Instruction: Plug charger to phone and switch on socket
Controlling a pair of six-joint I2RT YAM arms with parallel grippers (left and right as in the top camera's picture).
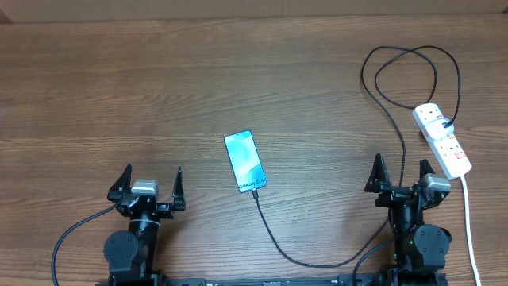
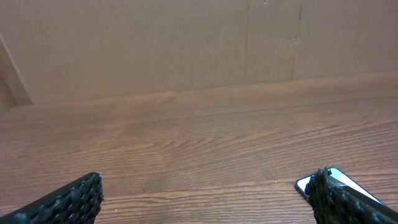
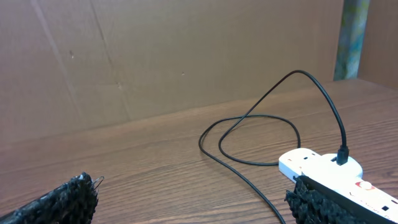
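The phone (image 1: 245,161) lies face up mid-table, its blue-teal screen lit. The charger (image 1: 290,254), a thin black cable, meets the phone's bottom edge with its tip. It sweeps right, loops at the far right and ends in a plug on the white socket (image 1: 442,140). My left gripper (image 1: 153,175) stands open near the front edge, left of the phone, holding nothing. My right gripper (image 1: 401,168) is open just left of the socket. In the left wrist view the phone (image 2: 351,182) peeks out behind the right finger (image 2: 342,202). The right wrist view shows the socket (image 3: 320,163) and the charger's loops (image 3: 249,118).
A thick white cord (image 1: 470,230) runs from the socket's near end toward the front edge on the far right. The black cable passes close by the right arm's base. A brown cardboard wall (image 3: 186,56) stands behind the table.
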